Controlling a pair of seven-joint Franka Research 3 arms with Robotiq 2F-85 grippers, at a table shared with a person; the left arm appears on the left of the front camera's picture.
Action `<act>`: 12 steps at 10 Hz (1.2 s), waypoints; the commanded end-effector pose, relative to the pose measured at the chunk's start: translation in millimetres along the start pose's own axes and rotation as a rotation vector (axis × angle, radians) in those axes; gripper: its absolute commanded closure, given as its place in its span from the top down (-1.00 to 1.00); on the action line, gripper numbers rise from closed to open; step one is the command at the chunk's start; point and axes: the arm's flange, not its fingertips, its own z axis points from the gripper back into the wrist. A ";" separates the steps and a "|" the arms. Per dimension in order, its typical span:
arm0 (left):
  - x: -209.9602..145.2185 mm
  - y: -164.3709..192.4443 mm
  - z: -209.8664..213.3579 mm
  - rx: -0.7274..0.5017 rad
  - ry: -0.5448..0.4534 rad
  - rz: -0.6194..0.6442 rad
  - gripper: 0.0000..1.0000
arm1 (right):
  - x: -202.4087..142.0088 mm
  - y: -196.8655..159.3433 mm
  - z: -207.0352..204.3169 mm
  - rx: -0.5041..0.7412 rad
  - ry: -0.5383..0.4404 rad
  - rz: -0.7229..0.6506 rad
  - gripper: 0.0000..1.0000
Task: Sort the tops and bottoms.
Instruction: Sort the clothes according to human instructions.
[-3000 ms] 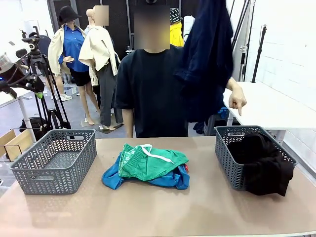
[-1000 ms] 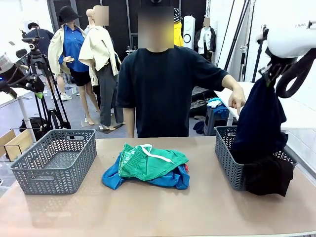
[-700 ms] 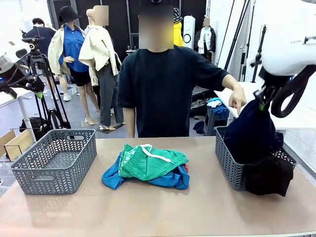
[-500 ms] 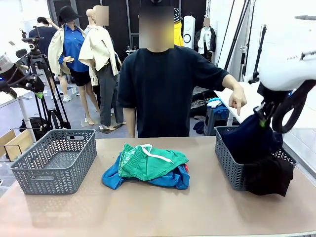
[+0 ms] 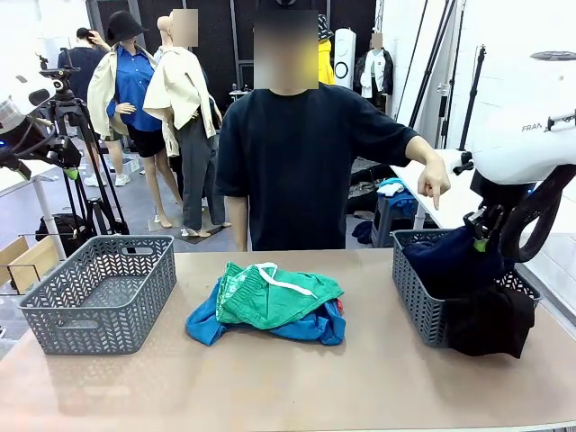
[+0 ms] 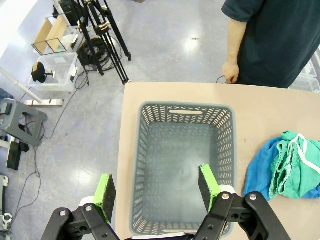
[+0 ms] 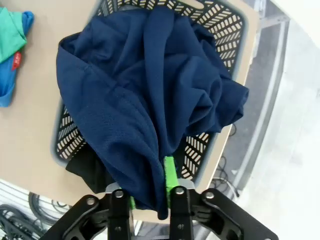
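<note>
Space is lying free on the table [image 5: 360,387] along the whole lower frame of the front view. At middle left the left basket [image 5: 54,310] is sitting close to the table's edge. At middle right the right basket [image 5: 409,288] is doing the same, with the black garment [image 5: 490,324] hanging over its rim toward the lower right. Between the baskets, the green shorts [image 5: 279,297] are lying on a blue garment [image 5: 205,326]. The right gripper [image 5: 481,236] is pointing down over the right basket, where the dark navy trousers [image 5: 445,265] are heaping up. Beside it a person's hand [image 5: 434,184] is pointing one finger down at this basket.

In the left wrist view, the left gripper [image 6: 155,180] is hanging above the left basket, its fingers standing wide apart and gripping nothing. A tripod [image 6: 100,30] is standing on the floor at upper left.

In the right wrist view, the dark navy trousers are covering most of the right basket. The right gripper's fingers are standing close together with a fold of the navy cloth between them.
</note>
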 end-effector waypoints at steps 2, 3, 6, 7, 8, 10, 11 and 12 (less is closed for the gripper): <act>-0.4 1.1 0.7 0.019 0.003 -0.012 0.74 | -5.9 -7.3 16.7 0.004 -0.026 -0.037 1.00; -0.4 1.1 0.7 0.019 0.003 -0.012 0.74 | -8.3 -10.3 24.7 0.029 -0.050 -0.046 1.00; -0.4 1.1 0.7 0.019 0.003 -0.012 0.74 | -13.3 -28.6 47.8 0.042 -0.112 -0.066 1.00; -0.4 1.1 0.7 0.019 0.003 -0.012 0.74 | -14.6 -38.5 54.5 0.033 -0.118 -0.084 1.00; -0.4 1.1 0.7 0.019 0.003 -0.012 0.74 | -15.8 -50.6 61.0 0.045 -0.142 -0.115 1.00; -0.4 1.1 0.7 0.019 0.003 -0.012 0.74 | -20.1 -84.1 68.8 0.071 -0.174 -0.199 1.00; -0.4 1.1 0.7 0.019 0.003 -0.012 0.74 | -22.4 -106.1 69.3 0.061 -0.170 -0.242 1.00; -0.4 1.1 0.7 0.019 0.003 -0.012 0.74 | -24.2 -124.6 64.7 0.055 -0.151 -0.290 1.00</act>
